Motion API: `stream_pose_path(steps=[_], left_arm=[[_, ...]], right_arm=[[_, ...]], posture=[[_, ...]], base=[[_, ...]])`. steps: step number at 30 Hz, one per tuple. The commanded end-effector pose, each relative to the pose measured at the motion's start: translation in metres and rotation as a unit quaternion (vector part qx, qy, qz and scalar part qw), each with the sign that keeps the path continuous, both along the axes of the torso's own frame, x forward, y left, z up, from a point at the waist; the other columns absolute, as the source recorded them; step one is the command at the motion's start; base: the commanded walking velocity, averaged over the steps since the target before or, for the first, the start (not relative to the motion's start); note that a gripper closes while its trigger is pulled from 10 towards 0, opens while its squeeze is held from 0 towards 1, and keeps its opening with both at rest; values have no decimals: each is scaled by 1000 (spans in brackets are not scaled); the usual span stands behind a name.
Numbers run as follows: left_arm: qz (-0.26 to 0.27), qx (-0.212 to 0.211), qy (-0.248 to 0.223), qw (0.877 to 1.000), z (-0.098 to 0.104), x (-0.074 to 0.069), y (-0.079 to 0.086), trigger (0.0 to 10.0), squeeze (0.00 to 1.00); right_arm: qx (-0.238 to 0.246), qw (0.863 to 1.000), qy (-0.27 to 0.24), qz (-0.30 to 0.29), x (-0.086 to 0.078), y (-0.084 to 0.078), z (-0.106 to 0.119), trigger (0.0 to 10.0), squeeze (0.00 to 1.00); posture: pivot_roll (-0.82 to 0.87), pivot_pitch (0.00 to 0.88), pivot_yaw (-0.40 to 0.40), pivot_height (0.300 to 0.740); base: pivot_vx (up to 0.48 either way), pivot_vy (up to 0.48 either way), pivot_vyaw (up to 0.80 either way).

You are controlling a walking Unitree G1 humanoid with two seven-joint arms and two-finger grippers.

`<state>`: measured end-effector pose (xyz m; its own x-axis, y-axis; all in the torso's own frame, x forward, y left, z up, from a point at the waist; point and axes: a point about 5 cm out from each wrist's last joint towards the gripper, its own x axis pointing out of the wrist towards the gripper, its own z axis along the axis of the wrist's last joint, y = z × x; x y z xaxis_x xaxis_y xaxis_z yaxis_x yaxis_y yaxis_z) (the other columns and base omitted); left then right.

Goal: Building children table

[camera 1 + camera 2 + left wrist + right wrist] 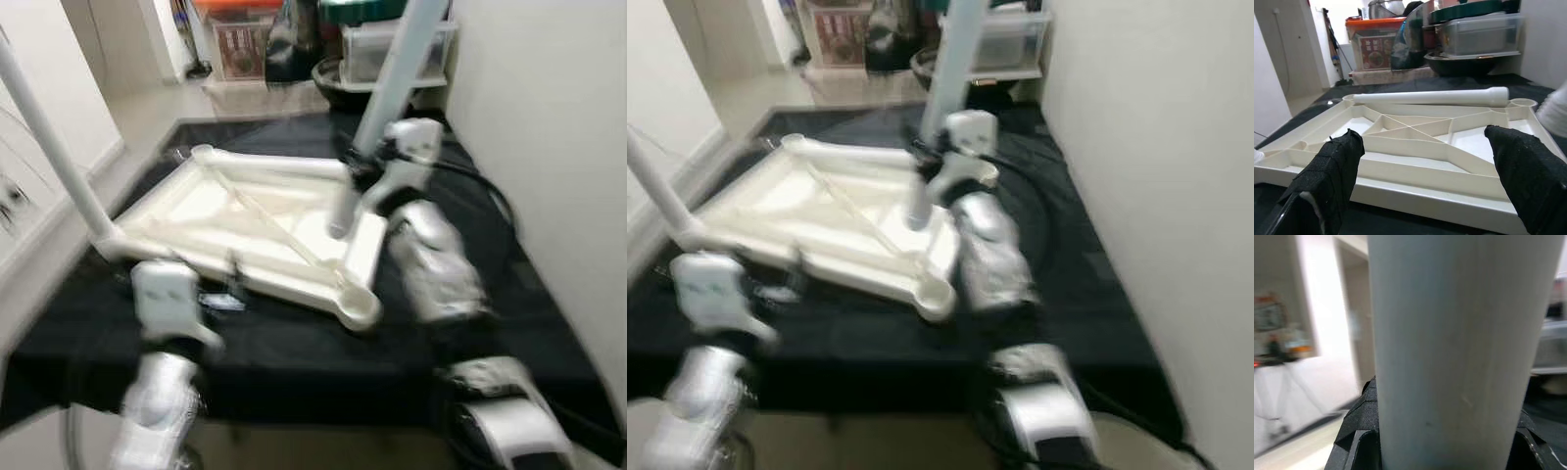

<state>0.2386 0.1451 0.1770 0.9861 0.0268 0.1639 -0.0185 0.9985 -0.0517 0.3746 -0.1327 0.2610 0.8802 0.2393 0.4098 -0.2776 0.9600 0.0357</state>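
A cream children's tabletop (245,220) lies upside down on a black mat, ribbed underside up. One white leg (49,147) stands in its near-left corner. A second leg (1430,96) lies flat along the far edge. My right gripper (367,176) is shut on a third leg (387,88), held upright over the tabletop's right side; that leg (1454,347) fills the right wrist view. My left gripper (1422,171) is open at the tabletop's front edge, its fingers (1332,166) spread wide with nothing between them.
The black mat (294,352) covers a table up to a white wall (549,147) on the right. Clear storage bins (392,44) and an orange-lidded box (1376,44) stand behind the tabletop. A black cable (480,181) loops beside my right arm.
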Motion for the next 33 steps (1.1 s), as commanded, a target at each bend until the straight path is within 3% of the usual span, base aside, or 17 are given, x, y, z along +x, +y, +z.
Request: stream_pose_path(steps=[1, 16, 22, 25, 33], left_arm=[[10, 7, 4, 1000, -1, 0, 4, 10000, 0], [-9, 3, 1, 1000, 0, -2, -5, 10000, 0], [-17, 4, -2, 1000, 3, -7, -11, 10000, 0], [-26, 6, -2, 1000, 4, -11, -15, 10000, 0], [-36, 5, 2, 999, 7, -18, -19, 10000, 0]], right_arm=[[-2, 1000, -9, 19, -1, 13, 2, 10000, 0], [-13, 1000, -3, 14, 8, 6, 5, 10000, 0], [-17, 1000, 2, 11, 14, 5, 9, 10000, 0], [-18, 1000, -2, 12, 18, 7, 14, 10000, 0], [-14, 998, 1, 57, 28, 19, 27, 10000, 0]], posture=[[-27, 13, 32, 740], [-65, 47, 34, 740], [-59, 71, 33, 740], [-49, 97, 34, 740], [-32, 139, 32, 740]], base=[[0, 0, 0], [0, 0, 0], [0, 0, -746], [0, 0, -800], [0, 0, 0]])
